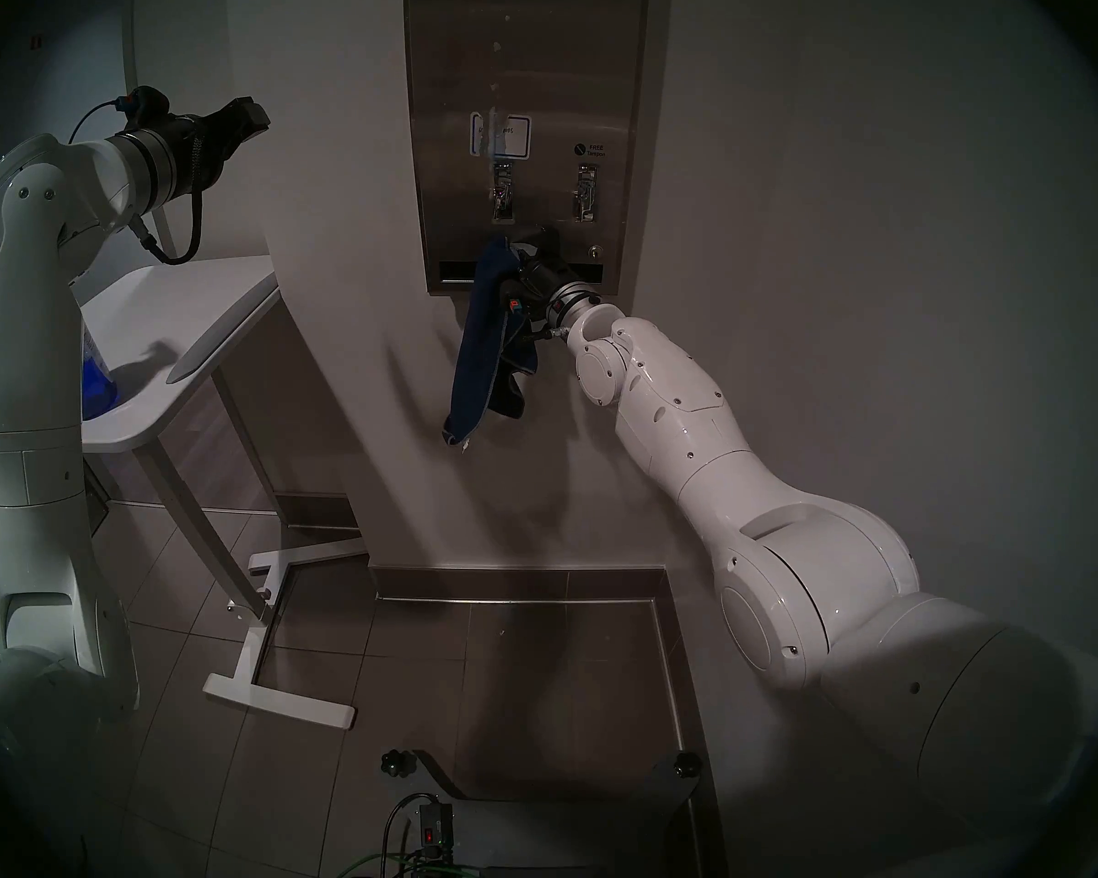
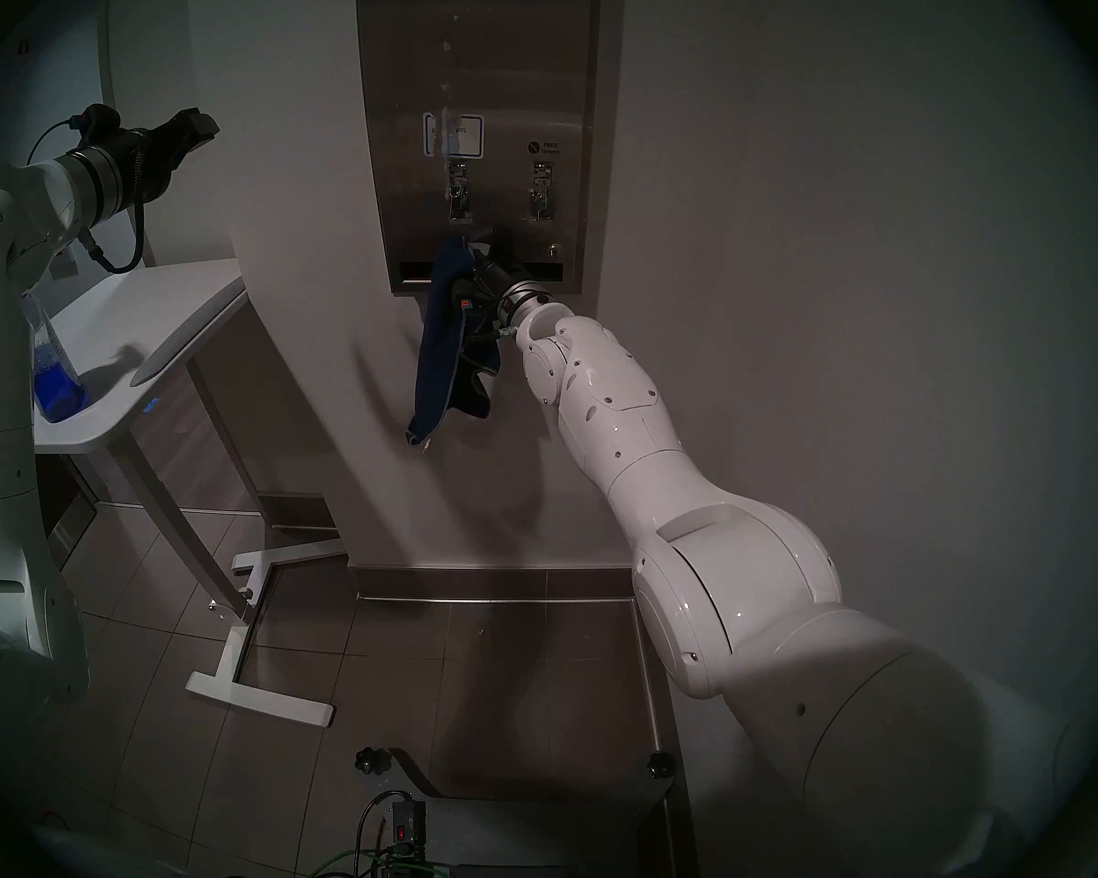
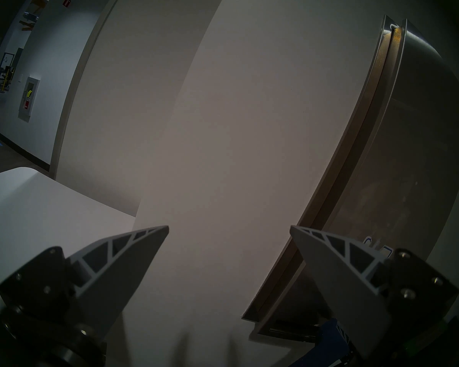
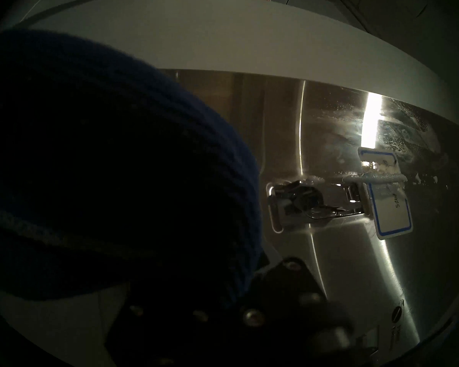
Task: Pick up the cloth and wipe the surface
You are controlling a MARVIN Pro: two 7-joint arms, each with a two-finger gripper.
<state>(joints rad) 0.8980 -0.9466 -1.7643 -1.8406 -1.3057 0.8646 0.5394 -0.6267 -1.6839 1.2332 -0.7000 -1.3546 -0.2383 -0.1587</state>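
The left gripper [image 1: 252, 126] hovers high beside the white tabletop [image 1: 172, 325], jaws spread and empty, well apart from the work. To its right, the soft navy-blue cloth [image 1: 480, 351] hangs long and vertical from the right gripper [image 1: 521, 256], whose jaws are clamped on its upper end. The tall brushed stainless-steel dispenser panel [image 1: 527, 66] lies just ahead of and mostly above those jaws, the cloth's top meeting its dark slot [image 1: 458, 270]. The smeared streaks sit higher, so the wipe likely runs upward, right arm nearer.
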